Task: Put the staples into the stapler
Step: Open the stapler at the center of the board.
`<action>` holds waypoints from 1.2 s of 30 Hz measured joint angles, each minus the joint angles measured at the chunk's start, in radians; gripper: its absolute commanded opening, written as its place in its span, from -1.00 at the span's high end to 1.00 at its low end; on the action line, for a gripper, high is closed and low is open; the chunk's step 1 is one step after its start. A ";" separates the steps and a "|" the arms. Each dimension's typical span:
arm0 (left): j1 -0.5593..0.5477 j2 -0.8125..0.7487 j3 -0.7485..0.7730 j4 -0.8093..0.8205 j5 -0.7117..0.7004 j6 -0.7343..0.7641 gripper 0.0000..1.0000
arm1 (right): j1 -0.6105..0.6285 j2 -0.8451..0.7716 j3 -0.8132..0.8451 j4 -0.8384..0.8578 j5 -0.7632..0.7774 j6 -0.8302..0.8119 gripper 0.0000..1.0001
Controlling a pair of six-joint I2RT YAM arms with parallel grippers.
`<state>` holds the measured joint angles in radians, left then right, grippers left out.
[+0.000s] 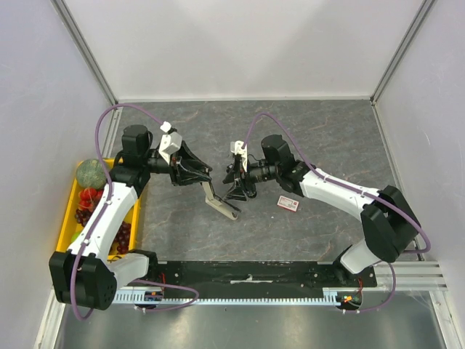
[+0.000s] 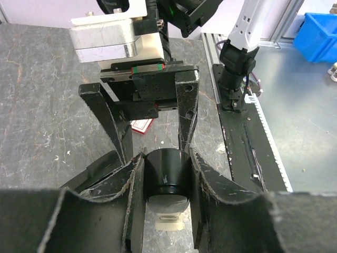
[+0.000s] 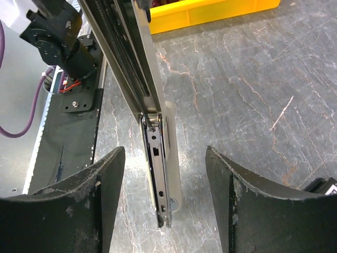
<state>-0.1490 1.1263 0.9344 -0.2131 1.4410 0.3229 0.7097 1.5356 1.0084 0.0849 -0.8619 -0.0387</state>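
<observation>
The stapler (image 1: 220,202) hangs in the air over mid-table, hinged open. My left gripper (image 1: 205,179) is shut on its black top cover (image 2: 166,171) and holds that end raised above the cream base (image 2: 169,222). In the right wrist view the metal staple channel (image 3: 158,168) and the cream base (image 3: 174,158) lie between the spread fingers of my right gripper (image 3: 164,153), which is open and touches nothing. In the top view the right gripper (image 1: 238,190) faces the left one across the stapler. The staples box (image 1: 288,203), white with red print, lies closed on the table right of the right gripper, and shows in the left wrist view (image 2: 142,125). No loose staple strips show.
A yellow bin (image 1: 70,218) with a green melon (image 1: 91,173) and red and dark fruit stands at the left edge; its edge shows in the right wrist view (image 3: 210,9). The black base rail (image 1: 247,273) runs along the near edge. White walls enclose the table.
</observation>
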 measured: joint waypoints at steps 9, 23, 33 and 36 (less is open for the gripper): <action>-0.021 0.008 -0.016 0.053 0.001 -0.039 0.96 | 0.031 0.040 0.000 0.031 -0.040 0.011 -0.40; -0.028 0.008 -0.018 0.072 0.002 -0.060 0.96 | 0.085 0.070 0.000 -0.020 0.027 -0.068 0.15; -0.028 0.008 -0.023 0.073 0.008 -0.065 0.96 | 0.117 0.070 0.000 -0.025 0.090 -0.089 1.00; -0.030 0.008 -0.025 0.073 0.010 -0.065 0.96 | 0.119 0.070 0.000 -0.026 0.096 -0.085 1.00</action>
<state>-0.1791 1.1347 0.9096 -0.1398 1.4506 0.2581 0.8284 1.6058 1.0084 0.0589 -0.7662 -0.1234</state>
